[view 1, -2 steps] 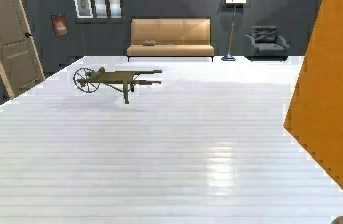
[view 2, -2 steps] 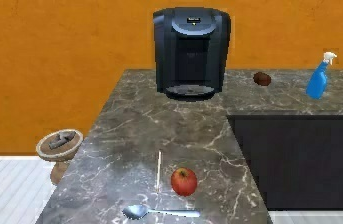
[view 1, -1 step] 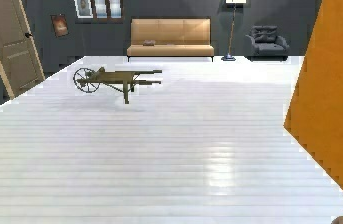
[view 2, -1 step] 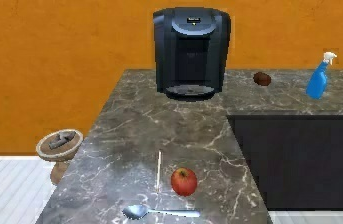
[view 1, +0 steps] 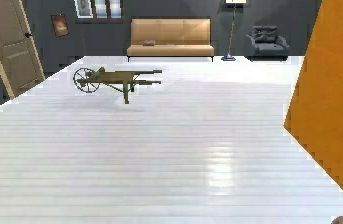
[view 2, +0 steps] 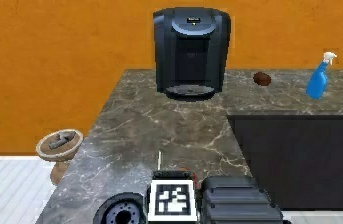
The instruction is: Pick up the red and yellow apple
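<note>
**Alongside the marble counter, apple not surely made out**

In the arm side view, drawn up against a brown-veined marble countertop (view 2: pixel 129 120) backed by a flat orange wall (view 2: pixel 59 40). At the counter's far edge, against that wall: a glossy black coffee machine (view 2: pixel 191 55), upright. To the machine's right in the picture, apart from it, a small round reddish-brown lump (view 2: pixel 263 78) on the marble. Farther right again, a blue plastic spray bottle (view 2: pixel 320 77), standing. Cannot confirm the lump as the red and yellow apple: round enough, yet too dark. Below the bottle, a dark rectangular panel (view 2: pixel 294 150), not identifiable.

At the bottom edge, the dark ribbed arm (view 2: pixel 241 203), with a white square marker with black marks (view 2: pixel 174 197) at its end. Rising from there over the marble, the gripper (view 2: pixel 159 162), seen as one thin finger. Just right of that finger, a tiny reddish smudge (view 2: pixel 184 172), too small to name. Cannot tell the pincer's state, nor any hold on a thing.

Off the counter's left corner, a brown bowl-shaped thing on a short stand (view 2: pixel 59 146).

In the forward view:
- a white plank floor (view 1: pixel 159 150)
- an olive-brown wheelbarrow with a spoked wheel (view 1: pixel 114 80) in mid-room
- a tan sofa (view 1: pixel 170 38) against the dark back wall
- a dark armchair (view 1: pixel 267 42) to the sofa's right
- a floor lamp (view 1: pixel 228 57) between sofa and armchair
- a beige door (view 1: pixel 14 55) at the left
</note>
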